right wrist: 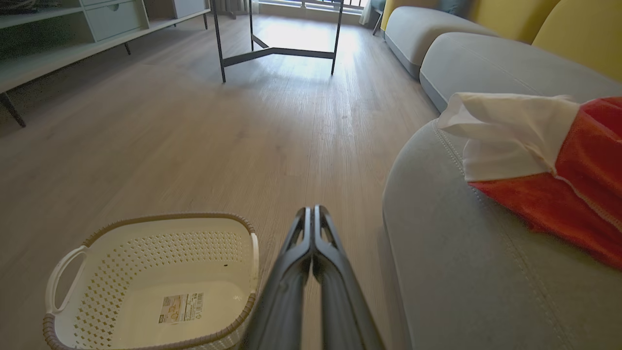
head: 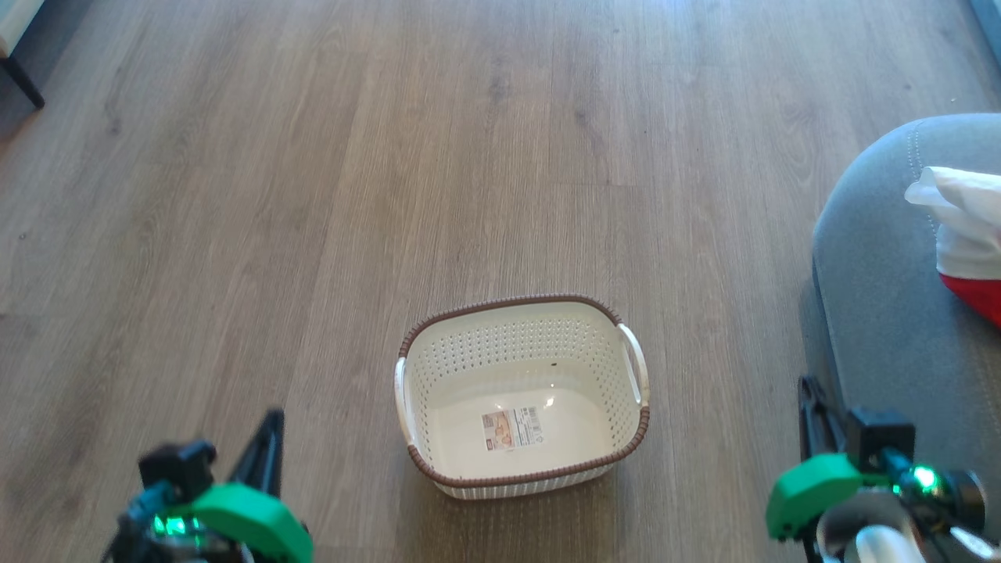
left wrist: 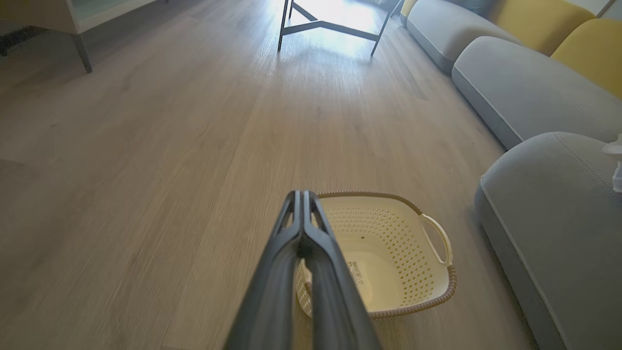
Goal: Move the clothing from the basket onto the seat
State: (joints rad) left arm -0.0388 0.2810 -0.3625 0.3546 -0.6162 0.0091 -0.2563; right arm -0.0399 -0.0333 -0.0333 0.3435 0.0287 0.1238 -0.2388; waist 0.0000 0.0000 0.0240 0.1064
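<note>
The cream basket (head: 520, 328) with its brown rim stands on the wood floor, holding nothing but a label sticker; it is also in the left wrist view (left wrist: 427, 272) and the right wrist view (right wrist: 146, 238). Red and white clothing (head: 970, 234) lies on the grey seat (head: 876, 297) at the right, seen closer in the right wrist view as clothing (right wrist: 544, 155) on the seat (right wrist: 461, 272). My left gripper (head: 274, 418) is low at the left, shut and holding nothing (left wrist: 302, 194). My right gripper (head: 805, 387) hangs beside the seat's edge, shut with nothing in it (right wrist: 312, 209).
More grey cushions (left wrist: 525, 82) with yellow backs (right wrist: 583, 34) run along the right. A dark metal table frame (right wrist: 277, 48) stands farther off on the floor. A pale shelf unit (right wrist: 63, 43) lines the left wall. Open wood floor lies beyond the basket.
</note>
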